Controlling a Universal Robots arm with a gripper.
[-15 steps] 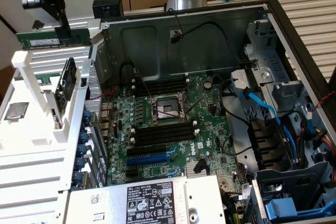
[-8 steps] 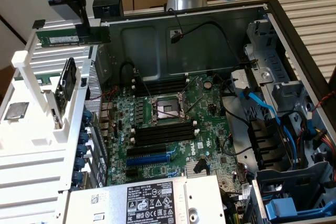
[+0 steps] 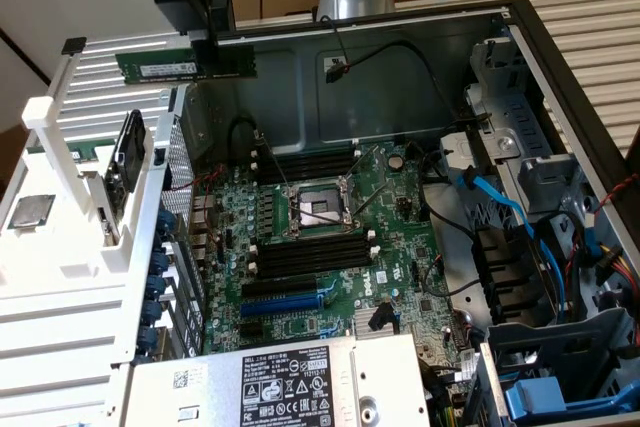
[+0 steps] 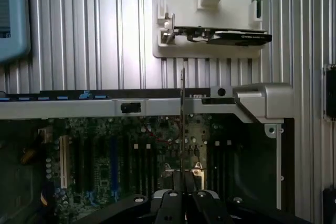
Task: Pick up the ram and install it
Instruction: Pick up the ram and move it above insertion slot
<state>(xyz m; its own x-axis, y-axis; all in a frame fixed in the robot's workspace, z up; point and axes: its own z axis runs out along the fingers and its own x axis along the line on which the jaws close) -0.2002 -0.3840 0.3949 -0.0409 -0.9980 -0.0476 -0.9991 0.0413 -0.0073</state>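
My fingers (image 3: 207, 47) are clenched on the ram (image 3: 160, 67), gripping it near its middle. It is a long, narrow dark-green stick with a small pale label on its face, held level in the air just above the rim of the open computer case (image 3: 400, 57). Seen from the wrist it is edge-on, a thin line (image 4: 182, 119). Inside the case lies the green motherboard (image 3: 330, 197) with its black memory slots (image 3: 310, 257).

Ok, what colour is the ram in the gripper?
The ram is dark green with a pale label; clearest in the exterior view.
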